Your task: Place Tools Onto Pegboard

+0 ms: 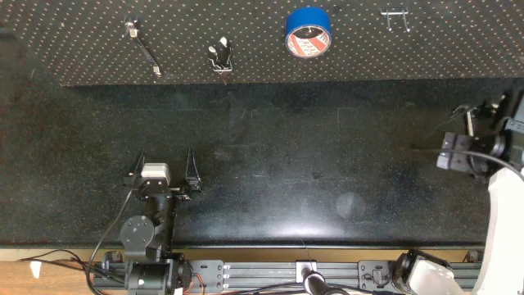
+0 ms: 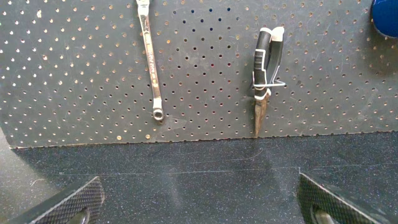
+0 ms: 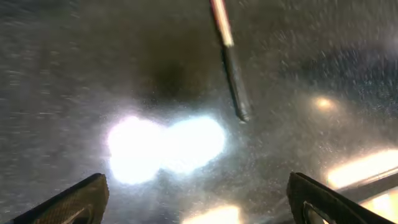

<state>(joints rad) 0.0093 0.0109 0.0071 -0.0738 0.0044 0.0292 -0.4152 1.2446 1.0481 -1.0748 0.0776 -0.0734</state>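
On the pegboard [image 1: 74, 41] hang a silver wrench [image 1: 143, 47] [image 2: 150, 59], black-handled pliers [image 1: 219, 56] [image 2: 266, 68] on a wire hook, and a blue tape roll [image 1: 309, 33] [image 2: 385, 15]. An empty metal hook [image 1: 395, 18] sits further right. My left gripper [image 1: 166, 166] [image 2: 199, 199] rests low over the black table, open and empty, facing the board. At the right edge, my right gripper [image 1: 449, 156] [image 3: 196, 193] is open above the table. A slim tool shaft [image 3: 229, 65], like a screwdriver's, lies on the table just beyond its fingers, seen as a thin line [image 1: 424, 147].
The black table [image 1: 286, 164] stretches wide between the two arms and is glossy, with bright light glare [image 3: 165, 146]. The pegboard stands along the table's far side. Cables and the arm rail run along the near edge [image 1: 303, 266].
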